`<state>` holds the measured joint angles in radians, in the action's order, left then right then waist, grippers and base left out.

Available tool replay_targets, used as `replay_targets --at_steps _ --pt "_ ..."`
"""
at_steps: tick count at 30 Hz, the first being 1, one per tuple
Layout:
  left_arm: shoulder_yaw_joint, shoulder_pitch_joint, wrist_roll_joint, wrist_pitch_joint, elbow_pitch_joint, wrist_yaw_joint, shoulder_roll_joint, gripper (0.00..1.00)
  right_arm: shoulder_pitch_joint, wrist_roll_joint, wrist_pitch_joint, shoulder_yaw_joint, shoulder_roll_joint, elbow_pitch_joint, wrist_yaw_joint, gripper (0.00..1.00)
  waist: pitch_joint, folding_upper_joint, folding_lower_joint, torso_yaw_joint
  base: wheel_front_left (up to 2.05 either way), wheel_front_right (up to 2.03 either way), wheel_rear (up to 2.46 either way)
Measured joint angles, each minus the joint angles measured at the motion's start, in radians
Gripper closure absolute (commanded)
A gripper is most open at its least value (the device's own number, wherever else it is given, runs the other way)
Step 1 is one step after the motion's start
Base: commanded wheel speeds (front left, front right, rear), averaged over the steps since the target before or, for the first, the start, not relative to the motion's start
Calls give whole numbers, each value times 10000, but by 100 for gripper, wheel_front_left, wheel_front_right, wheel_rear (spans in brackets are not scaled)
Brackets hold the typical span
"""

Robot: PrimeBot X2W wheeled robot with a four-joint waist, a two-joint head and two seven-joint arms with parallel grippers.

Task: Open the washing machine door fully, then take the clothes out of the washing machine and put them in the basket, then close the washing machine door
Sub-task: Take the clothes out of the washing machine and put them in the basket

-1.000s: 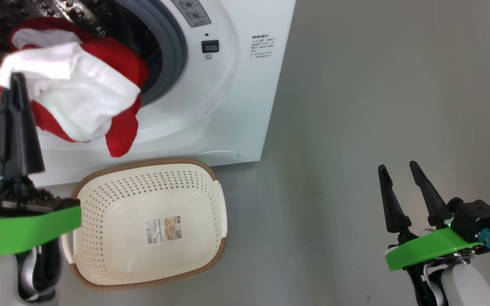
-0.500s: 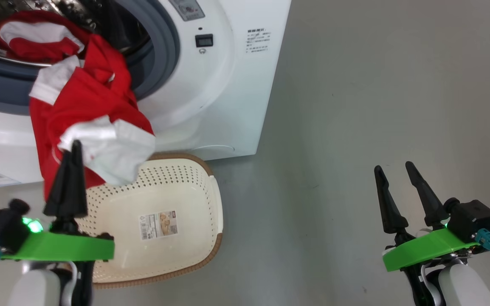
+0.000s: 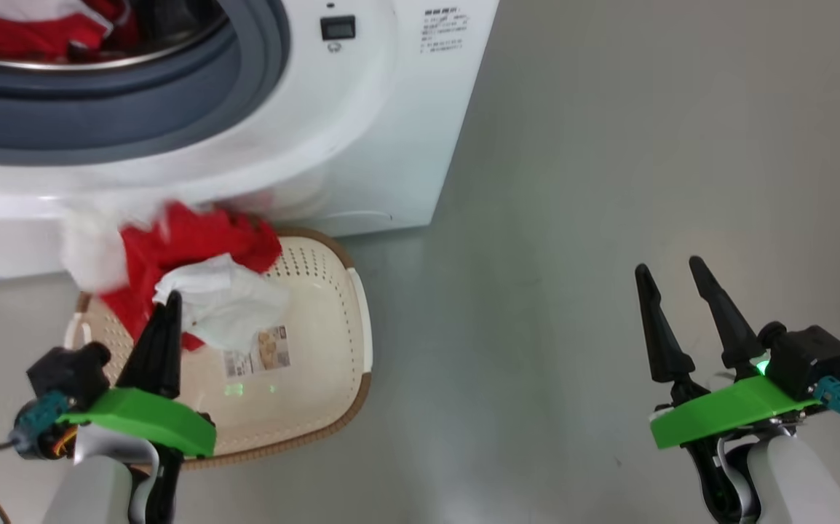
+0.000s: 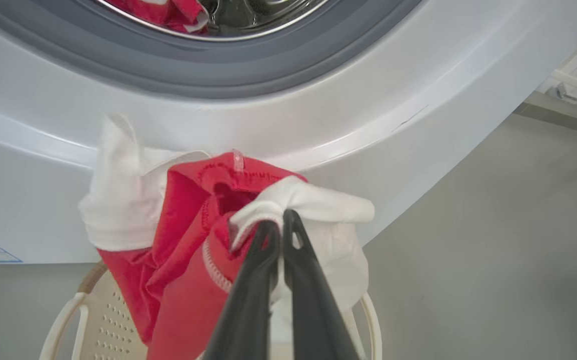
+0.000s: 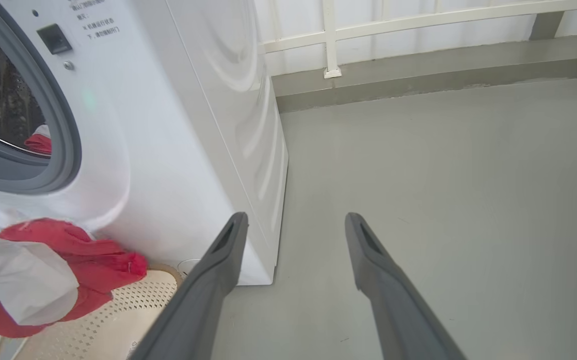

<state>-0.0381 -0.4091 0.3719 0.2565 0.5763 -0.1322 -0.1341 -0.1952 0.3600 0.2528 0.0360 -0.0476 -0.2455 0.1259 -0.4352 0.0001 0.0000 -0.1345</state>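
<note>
Lowered clothes (image 3: 187, 246) blur, half hiding basket (image 3: 359, 324).

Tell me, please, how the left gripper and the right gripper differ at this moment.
The left gripper is shut on the clothes; the right gripper is open and holds nothing. The left gripper hangs over the basket; the right gripper is over the grey floor. Both have long dark fingers and green mounts.

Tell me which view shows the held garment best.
Left wrist view: the garment is close and sharp, pinched by the shut left gripper. Head view blurs it above the basket; right wrist view catches it at the edge.
</note>
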Motion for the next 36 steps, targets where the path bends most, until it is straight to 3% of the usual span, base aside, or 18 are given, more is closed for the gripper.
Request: replay_targets --at_steps 13,36 --pt "-894 -1646 8 0 2867 0 -433 100 -535 192 25 244 0 205 0 0 -1116 0 0 -264 0 0 0" --pt "-2069 -4344 412 0 5967 0 -961 100 -1373 276 27 518 0 752 0 0 -3262 0 0 -621 0 0 0"
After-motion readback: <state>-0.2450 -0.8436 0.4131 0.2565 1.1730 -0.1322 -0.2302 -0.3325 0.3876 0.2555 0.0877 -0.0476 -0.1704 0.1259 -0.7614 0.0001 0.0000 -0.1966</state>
